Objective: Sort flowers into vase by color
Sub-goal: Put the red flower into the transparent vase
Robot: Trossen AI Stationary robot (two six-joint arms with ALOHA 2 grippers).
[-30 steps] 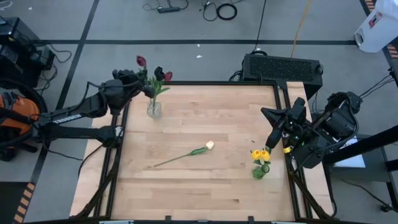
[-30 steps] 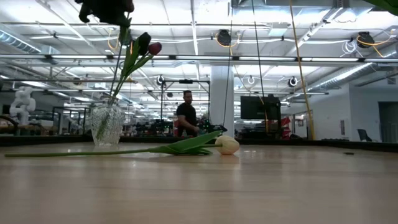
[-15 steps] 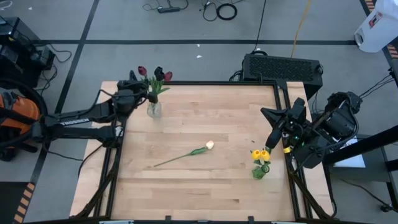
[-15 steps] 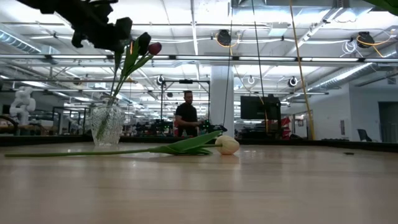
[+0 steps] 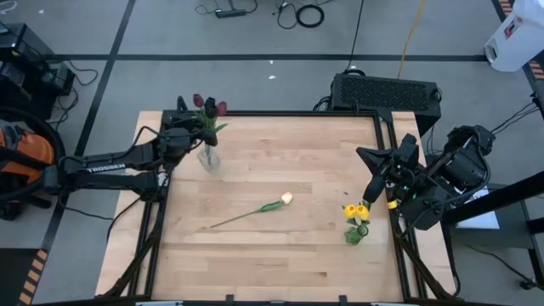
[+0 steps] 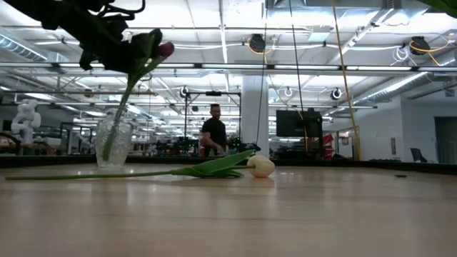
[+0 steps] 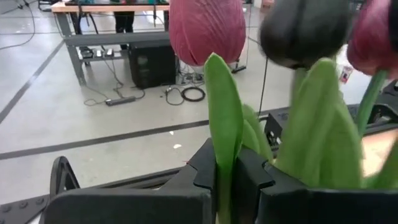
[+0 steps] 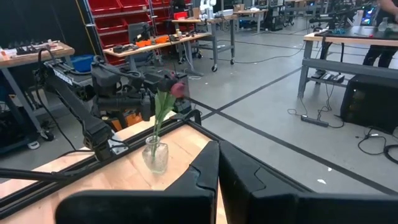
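Note:
My left gripper (image 5: 190, 129) (image 6: 128, 51) is over the far-left corner of the table, shut on a dark red tulip (image 7: 207, 28) just above the glass vase (image 5: 207, 158) (image 6: 114, 141). A near-black tulip (image 7: 305, 28) and another dark red tulip (image 7: 376, 37) stand in that vase beside it. A cream tulip (image 5: 255, 209) (image 6: 260, 166) lies flat on the middle of the table. Yellow tulips (image 5: 356, 212) stand in a small vase near the right edge. My right gripper (image 5: 375, 180) (image 8: 217, 165) waits shut next to them. My left gripper pinches the dark red tulip between its two fingers at the green stem and leaf (image 7: 224, 155) a little below the head. The fingers lie across the stem. The tulip slants upright, head above the fingers, and its stem (image 6: 121, 107) runs down toward the vase's mouth.
A black frame rail runs round the table. Bare wood lies between the two vases and toward the near edge. A black box (image 5: 387, 92) sits beyond the far-right corner. A person (image 6: 214, 132) stands far off in the room behind.
My left gripper has carried the dark red tulip from beyond the table's far-left corner toward the near edge and down, up to the vase. The vase with its tulips has shifted a little toward the near-left and the bunch now leans. The right arm has kept still.

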